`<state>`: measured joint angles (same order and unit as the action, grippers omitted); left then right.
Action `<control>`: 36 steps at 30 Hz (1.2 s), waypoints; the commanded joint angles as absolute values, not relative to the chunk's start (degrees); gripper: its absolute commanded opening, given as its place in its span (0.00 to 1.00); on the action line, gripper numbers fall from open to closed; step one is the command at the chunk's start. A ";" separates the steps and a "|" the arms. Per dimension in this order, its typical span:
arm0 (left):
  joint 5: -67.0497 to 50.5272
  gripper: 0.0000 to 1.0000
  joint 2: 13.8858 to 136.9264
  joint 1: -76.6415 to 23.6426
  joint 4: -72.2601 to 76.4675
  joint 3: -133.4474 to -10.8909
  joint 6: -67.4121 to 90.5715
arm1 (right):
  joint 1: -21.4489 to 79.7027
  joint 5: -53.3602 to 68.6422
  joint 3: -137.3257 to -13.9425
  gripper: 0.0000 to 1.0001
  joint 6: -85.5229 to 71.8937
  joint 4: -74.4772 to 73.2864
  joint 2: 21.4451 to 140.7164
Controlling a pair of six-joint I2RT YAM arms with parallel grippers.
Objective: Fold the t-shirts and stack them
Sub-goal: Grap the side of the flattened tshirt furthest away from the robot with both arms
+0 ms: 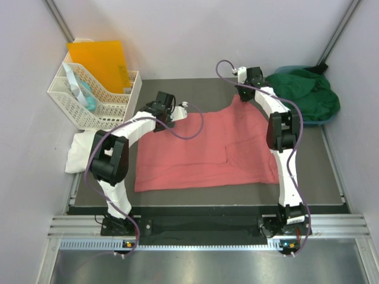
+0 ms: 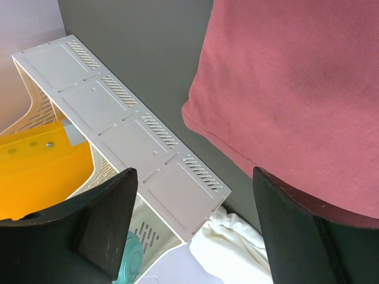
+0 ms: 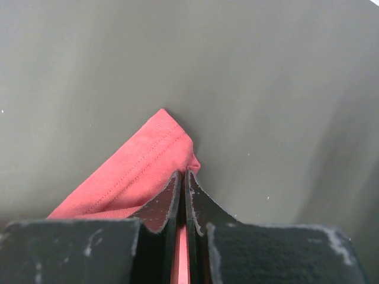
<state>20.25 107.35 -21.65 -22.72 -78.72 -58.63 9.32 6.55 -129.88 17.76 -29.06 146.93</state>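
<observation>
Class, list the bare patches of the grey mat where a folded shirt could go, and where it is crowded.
Bare: far strip between basket and right claw, behind the pink shirt; right strip beside the pink shirt; thin near strip below its hem. Crowded: left side, with basket, white shirt and left arm.

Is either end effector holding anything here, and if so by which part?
The right end effector is shut on the salmon-pink t-shirt, pinching a stitched corner at its far edge. The left end effector is open and holds nothing.
</observation>
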 commanded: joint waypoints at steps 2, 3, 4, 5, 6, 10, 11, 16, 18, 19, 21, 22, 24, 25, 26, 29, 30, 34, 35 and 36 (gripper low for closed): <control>20.30 0.83 102.92 -21.62 -20.57 -77.43 -59.33 | 10.11 7.21 -127.97 0.00 17.49 -31.38 145.11; 20.30 0.83 102.92 -21.71 -20.57 -77.26 -59.41 | 10.28 7.12 -128.06 0.00 17.58 -31.20 144.76; 20.22 0.83 102.92 -21.62 -20.39 -77.17 -59.33 | 10.37 7.12 -128.06 0.00 17.75 -31.20 143.80; 20.21 0.83 102.92 -21.71 -20.30 -76.91 -59.24 | 10.55 7.03 -127.88 0.00 18.19 -31.11 143.35; 20.13 0.83 102.92 -21.71 -20.30 -76.73 -59.15 | 10.72 6.77 -127.79 0.00 18.37 -30.94 142.22; 19.51 0.83 103.18 -21.62 -20.13 -75.59 -58.54 | 10.99 6.77 -127.71 0.00 19.16 -30.85 139.67; 19.42 0.83 103.27 -21.62 -19.78 -74.72 -58.62 | 11.07 6.68 -127.79 0.00 19.42 -30.85 139.05; 17.23 0.85 106.50 -19.17 -15.03 -71.63 -61.25 | 11.51 6.33 -126.22 0.00 21.35 -31.03 135.44; 16.27 0.85 108.88 -17.50 -15.38 -74.61 -61.96 | 11.60 5.98 -124.37 0.00 22.06 -30.24 133.61; 14.26 0.86 111.42 -16.79 -16.16 -76.27 -61.70 | 11.69 5.89 -122.19 0.00 22.50 -29.97 132.98; 11.53 0.85 114.33 -14.86 -22.54 -84.43 -61.35 | 11.78 5.98 -120.33 0.00 22.85 -29.71 131.41; 8.90 0.85 116.78 -14.24 -24.50 -90.29 -60.74 | 11.78 5.89 -118.93 0.00 23.29 -29.79 130.87; 4.51 0.85 118.82 -12.40 -30.12 -96.47 -60.73 | 11.95 5.98 -117.43 0.00 23.64 -29.88 129.65; 2.22 0.85 120.22 -11.78 -35.54 -101.55 -62.30 | 11.95 6.06 -116.12 0.00 23.99 -29.80 129.20; -2.33 0.86 120.76 -10.73 -37.42 -103.60 -63.18 | 12.04 5.98 -115.41 0.00 24.26 -29.79 128.76; -7.54 0.87 122.69 -9.23 -47.53 -110.55 -70.38 | 12.13 5.89 -113.47 0.00 24.87 -29.71 127.36; -8.25 0.87 123.13 -8.97 -50.25 -111.96 -74.23 | 12.13 5.71 -113.12 0.00 25.05 -29.71 126.74; -7.48 0.85 128.04 -7.65 -62.56 -119.69 -82.34 | 12.13 5.10 -111.36 0.00 25.75 -29.62 125.51; -6.95 0.85 128.84 -7.30 -65.36 -120.32 -83.22 | 12.13 5.01 -111.18 0.00 25.84 -29.62 125.25; -6.60 0.83 129.63 -7.12 -66.43 -120.93 -84.80 | 12.30 5.01 -110.92 0.00 25.75 -29.71 124.90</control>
<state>-3.84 124.90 -7.84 -50.52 -117.30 -74.94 11.25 5.43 -111.48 24.73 -30.98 130.76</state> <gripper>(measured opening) 0.850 0.009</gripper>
